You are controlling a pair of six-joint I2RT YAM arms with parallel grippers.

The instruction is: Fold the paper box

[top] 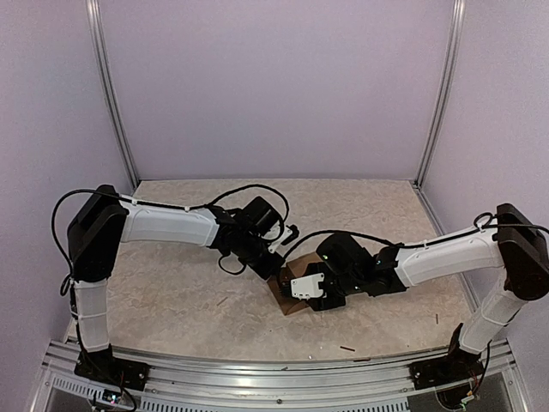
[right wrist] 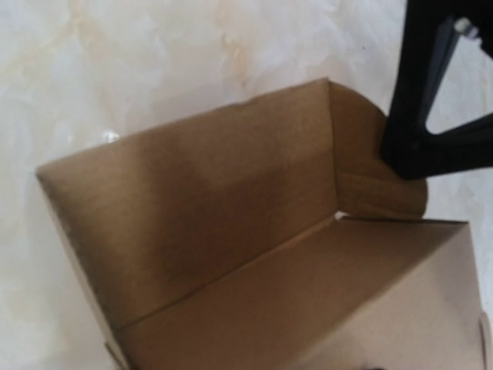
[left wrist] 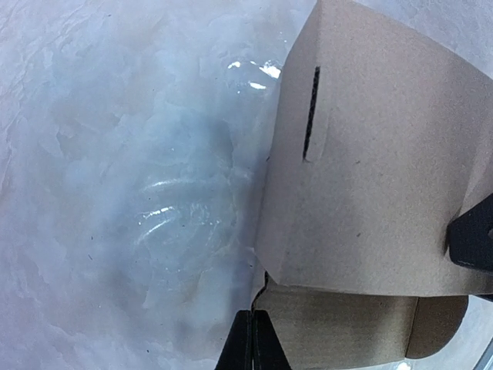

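The paper box (top: 286, 293) is brown cardboard, half formed, lying mid-table between both arms. In the left wrist view a slotted panel of the box (left wrist: 370, 169) fills the right side. My left gripper (left wrist: 258, 324) is shut, its tips touching the box's lower corner edge with nothing between them. The right wrist view looks into the open paper box (right wrist: 231, 231), whose walls stand up around a crease; the left gripper's black fingers (right wrist: 420, 100) stand at its far rounded flap. My right gripper (top: 307, 290) is at the box; its own fingers are hidden.
Tiny dark scraps (top: 346, 348) lie on the marbled table near the front, with another (top: 436, 318) at the right. An aluminium rail (top: 274, 378) runs along the near edge. Purple walls and metal posts (top: 111, 94) enclose the back and sides.
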